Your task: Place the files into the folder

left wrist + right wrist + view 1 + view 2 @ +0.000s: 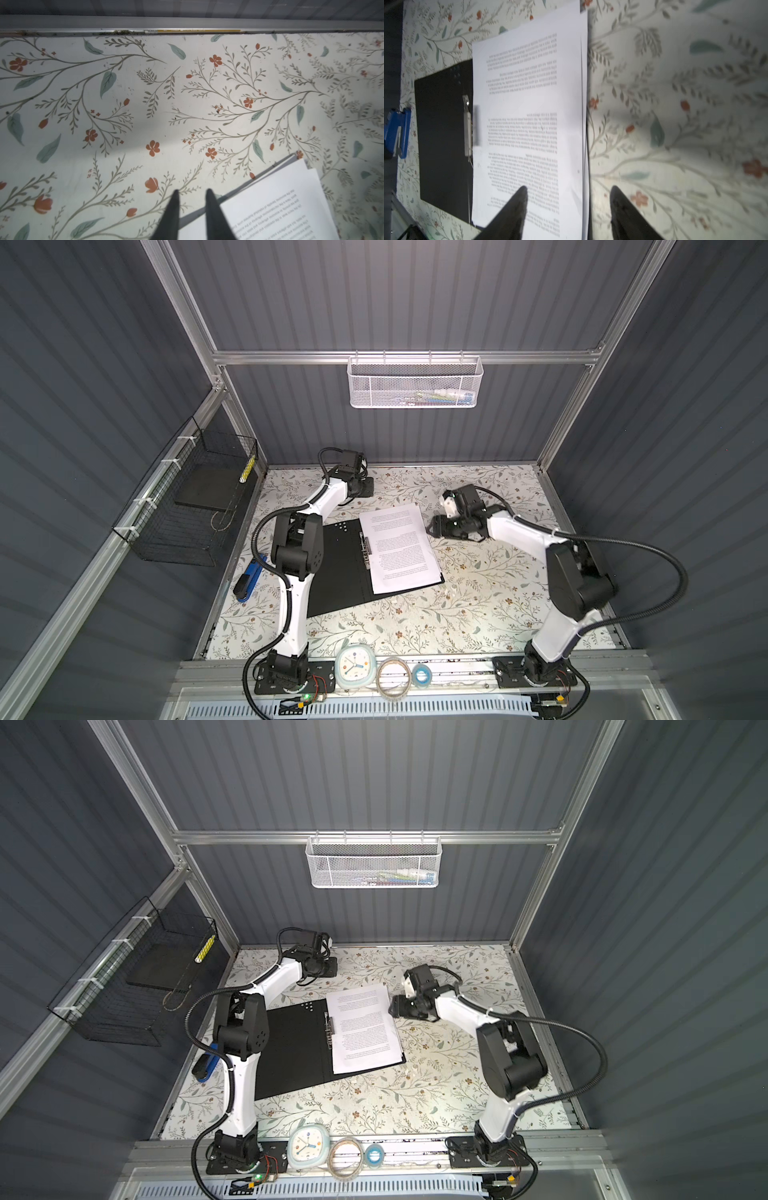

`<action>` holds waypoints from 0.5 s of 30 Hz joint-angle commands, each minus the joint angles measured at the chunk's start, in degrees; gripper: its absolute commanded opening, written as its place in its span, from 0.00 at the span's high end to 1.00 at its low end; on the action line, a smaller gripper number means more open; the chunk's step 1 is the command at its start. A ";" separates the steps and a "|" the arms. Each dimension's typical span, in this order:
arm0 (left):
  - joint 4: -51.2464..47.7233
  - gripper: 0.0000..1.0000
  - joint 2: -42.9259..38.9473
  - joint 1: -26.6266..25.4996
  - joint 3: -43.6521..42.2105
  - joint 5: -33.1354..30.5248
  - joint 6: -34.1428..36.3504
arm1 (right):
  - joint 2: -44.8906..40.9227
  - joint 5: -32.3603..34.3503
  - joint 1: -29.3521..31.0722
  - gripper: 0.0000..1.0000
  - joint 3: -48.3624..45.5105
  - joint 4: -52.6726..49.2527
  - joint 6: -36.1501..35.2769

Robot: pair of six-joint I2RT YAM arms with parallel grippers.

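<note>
The folder [336,568] [295,1048] lies open on the flowered table, black inside up, metal rings [365,549] along its middle. The files [399,547] [363,1027], white printed sheets, rest on its right half and stick out past its far edge. My right gripper [430,526] [569,188] is open at the files' right edge [529,124]: one finger is over the paper, the other over bare table. My left gripper [368,488] [192,190] hangs shut and empty near the table's back, just beyond the files' far corner [280,203].
A blue-black stapler [248,578] [397,133] lies left of the folder, beside the left arm. A clock [354,664] and two tape rolls [394,677] sit on the front rail. A black wire basket [195,506] hangs on the left wall, a white mesh basket [415,383] on the back.
</note>
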 commanded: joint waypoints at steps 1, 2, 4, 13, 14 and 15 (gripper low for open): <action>-4.04 1.00 3.28 -0.36 3.74 -1.28 4.12 | -6.20 5.02 4.99 0.49 -7.09 -4.31 -0.34; -4.42 1.00 4.16 -0.37 4.45 -1.14 4.27 | -7.88 5.89 6.81 0.60 -9.11 -5.45 0.27; -4.22 1.00 5.26 -0.53 4.80 0.68 4.57 | -10.22 6.80 9.99 0.83 -12.37 -6.36 1.53; -6.64 1.00 9.00 -3.27 5.26 0.93 7.79 | -12.61 7.41 18.80 1.00 -20.80 -0.94 6.80; -6.59 1.00 9.05 -3.27 4.91 0.48 7.53 | -12.07 7.50 19.29 1.00 -21.26 -0.16 7.10; -6.46 1.00 9.00 -3.26 4.57 0.05 7.35 | -11.30 7.88 19.71 1.00 -21.72 0.51 7.51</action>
